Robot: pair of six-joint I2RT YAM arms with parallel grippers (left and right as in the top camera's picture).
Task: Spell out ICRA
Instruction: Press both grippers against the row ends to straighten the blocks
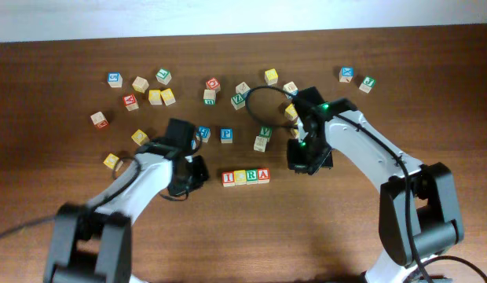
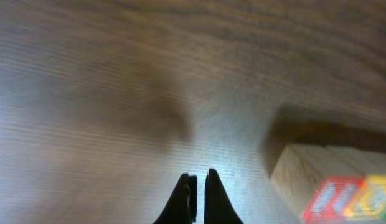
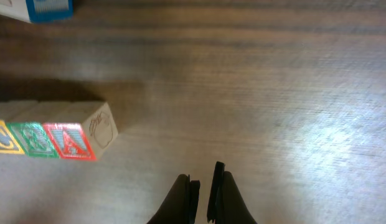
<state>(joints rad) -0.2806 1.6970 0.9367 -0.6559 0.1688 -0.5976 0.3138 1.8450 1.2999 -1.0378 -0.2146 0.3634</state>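
A row of four letter blocks (image 1: 246,176) lies at the table's middle front: red, yellow, green, then a red A. My left gripper (image 1: 198,171) is just left of the row, low over the wood. In the left wrist view its fingers (image 2: 196,182) are together and empty, and the row's end block (image 2: 333,186) is to their right. My right gripper (image 1: 300,159) is right of the row. In the right wrist view its fingers (image 3: 202,182) are nearly together and empty, and the red A block (image 3: 70,142) ends the row at the left.
Several loose letter blocks are scattered across the back of the table, from the far left (image 1: 100,119) to the far right (image 1: 367,83). A blue block (image 1: 226,134) and a green block (image 1: 261,141) lie just behind the row. A blue-faced block (image 3: 47,7) shows at the right wrist view's top left.
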